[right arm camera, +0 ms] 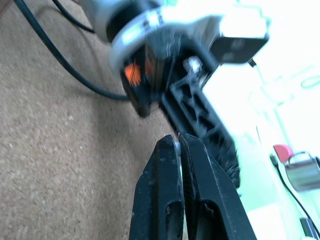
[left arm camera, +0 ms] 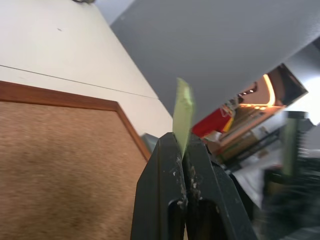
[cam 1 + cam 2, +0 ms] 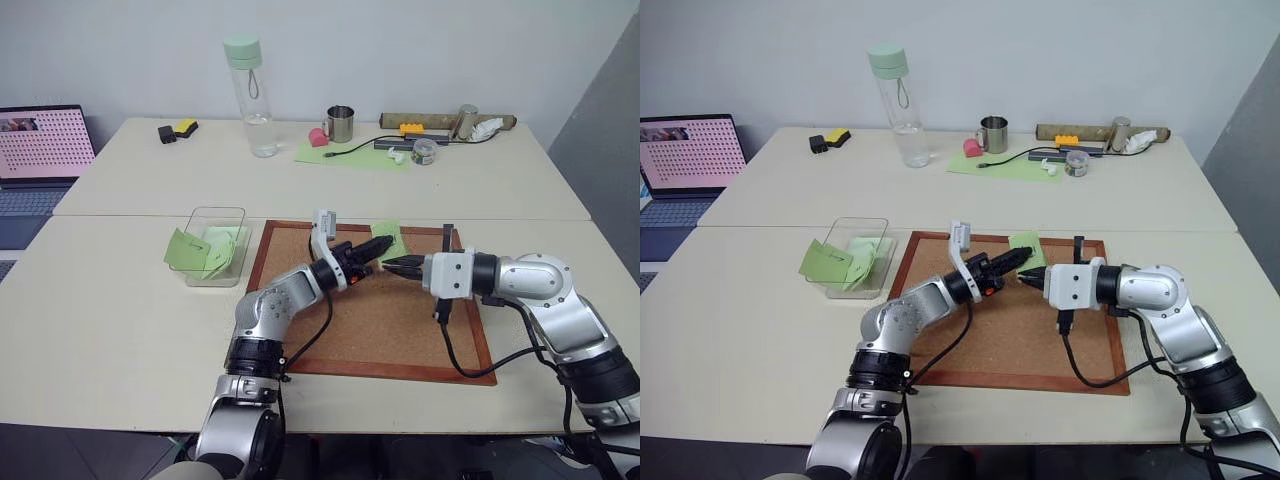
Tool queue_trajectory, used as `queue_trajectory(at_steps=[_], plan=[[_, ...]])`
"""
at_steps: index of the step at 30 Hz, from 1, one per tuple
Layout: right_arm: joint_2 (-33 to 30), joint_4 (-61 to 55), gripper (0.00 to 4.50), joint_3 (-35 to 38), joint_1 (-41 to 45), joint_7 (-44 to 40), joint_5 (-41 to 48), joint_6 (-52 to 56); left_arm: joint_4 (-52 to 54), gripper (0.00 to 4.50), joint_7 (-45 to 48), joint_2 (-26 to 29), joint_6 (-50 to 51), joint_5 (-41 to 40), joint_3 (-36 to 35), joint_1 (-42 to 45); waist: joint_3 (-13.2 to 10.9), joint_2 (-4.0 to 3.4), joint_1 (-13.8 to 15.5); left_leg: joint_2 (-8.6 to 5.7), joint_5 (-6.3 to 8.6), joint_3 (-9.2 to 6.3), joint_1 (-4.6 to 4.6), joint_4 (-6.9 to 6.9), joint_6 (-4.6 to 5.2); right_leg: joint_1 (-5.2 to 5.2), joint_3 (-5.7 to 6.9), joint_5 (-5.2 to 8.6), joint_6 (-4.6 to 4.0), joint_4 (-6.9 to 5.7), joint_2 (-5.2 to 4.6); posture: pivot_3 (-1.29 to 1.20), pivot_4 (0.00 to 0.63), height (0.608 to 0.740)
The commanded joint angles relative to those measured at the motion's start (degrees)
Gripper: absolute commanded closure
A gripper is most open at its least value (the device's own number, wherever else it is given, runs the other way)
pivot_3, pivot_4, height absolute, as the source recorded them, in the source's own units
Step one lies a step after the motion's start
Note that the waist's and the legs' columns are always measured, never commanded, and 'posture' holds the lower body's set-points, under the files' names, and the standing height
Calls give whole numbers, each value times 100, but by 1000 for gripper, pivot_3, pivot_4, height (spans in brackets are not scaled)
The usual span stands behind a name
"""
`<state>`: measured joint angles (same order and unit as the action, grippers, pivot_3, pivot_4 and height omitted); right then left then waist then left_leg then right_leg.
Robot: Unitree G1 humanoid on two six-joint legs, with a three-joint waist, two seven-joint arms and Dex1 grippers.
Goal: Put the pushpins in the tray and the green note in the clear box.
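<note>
- Gripping the green note by its side, the left gripper is clamped tight on the paper over the far part of the corkboard, close to its far edge.
- The right gripper is pressed shut just beside the left one, its tips nearly meeting the left fingers; whether it is pinching anything cannot be told.
- The step in hand appears to be securing the note in the left gripper. Doing it well likely calls for the left gripper to keep a firm pinch on the paper, without twisting, so that it does not tear or fold.
- The clear box is sitting off the corkboard's far left corner, near the desk's seam, already holding several light-green notes.
- Open room is lying along the board's left half and the bare desk between the board and the box, so a leftward carry looks unobstructed.
- The right arm's black cable is trailing over the board's right side, worth avoiding.
</note>
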<state>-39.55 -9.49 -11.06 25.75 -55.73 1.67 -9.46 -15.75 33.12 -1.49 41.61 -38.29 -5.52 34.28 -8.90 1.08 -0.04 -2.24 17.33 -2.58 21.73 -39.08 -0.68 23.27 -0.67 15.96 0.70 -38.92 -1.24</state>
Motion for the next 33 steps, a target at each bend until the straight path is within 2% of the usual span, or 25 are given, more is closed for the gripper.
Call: queue_trajectory(at_steps=[1,6,9,14,18,23,25,26,33], plan=[[-86,-394,4500,481,-107,122,359,159,-192,4456,-114,-44,-349,164,-79,120,0,0,4,0,0,0,0,0,0,0,0,0,0,0,0,0,150,740],[-165,-732,4500,1107,-451,432,844,1207,-324,4456,-116,-60,-566,298,-53,153,0,0,19,0,0,-1,2,0,0,-2,0,0,0,1,0,0,150,740],[-322,-582,4500,1686,-795,681,998,1891,-2,4456,-32,-22,-613,368,104,79,-1,1,37,-1,0,0,3,-1,0,-2,-1,0,0,1,-1,0,150,740],[-512,-101,4500,2433,-1451,973,1049,2442,613,4456,55,116,-579,363,255,-56,-1,2,67,-1,1,1,3,1,1,-2,-3,0,0,1,-1,0,150,740],[-657,394,4500,2511,-1845,1166,799,2640,843,4456,104,239,-591,390,315,-80,-1,1,73,-1,1,4,2,2,3,-3,-5,0,0,-1,-1,0,150,740],[-580,852,4500,2353,-1651,1463,715,3225,971,4456,100,288,-587,389,376,-60,0,0,39,0,1,10,-2,2,5,-3,-10,0,0,-7,1,0,150,740],[-536,1046,4063,2300,-1514,1567,687,3393,1026,4500,106,288,-601,408,421,-50,0,0,42,-1,0,11,-2,1,6,-4,-11,0,0,-7,1,0,150,740],[-529,1119,4016,2279,-1462,1602,664,3414,1059,4500,106,287,-601,405,436,-51,0,0,43,-1,0,10,-1,1,6,-4,-10,0,0,-6,1,0,150,740],[-507,1170,2336,2299,-1262,1584,817,3728,1240,4500,27,274,-667,482,501,-94,0,0,47,-1,0,11,1,1,6,-3,-10,0,0,-4,1,0,150,740]])
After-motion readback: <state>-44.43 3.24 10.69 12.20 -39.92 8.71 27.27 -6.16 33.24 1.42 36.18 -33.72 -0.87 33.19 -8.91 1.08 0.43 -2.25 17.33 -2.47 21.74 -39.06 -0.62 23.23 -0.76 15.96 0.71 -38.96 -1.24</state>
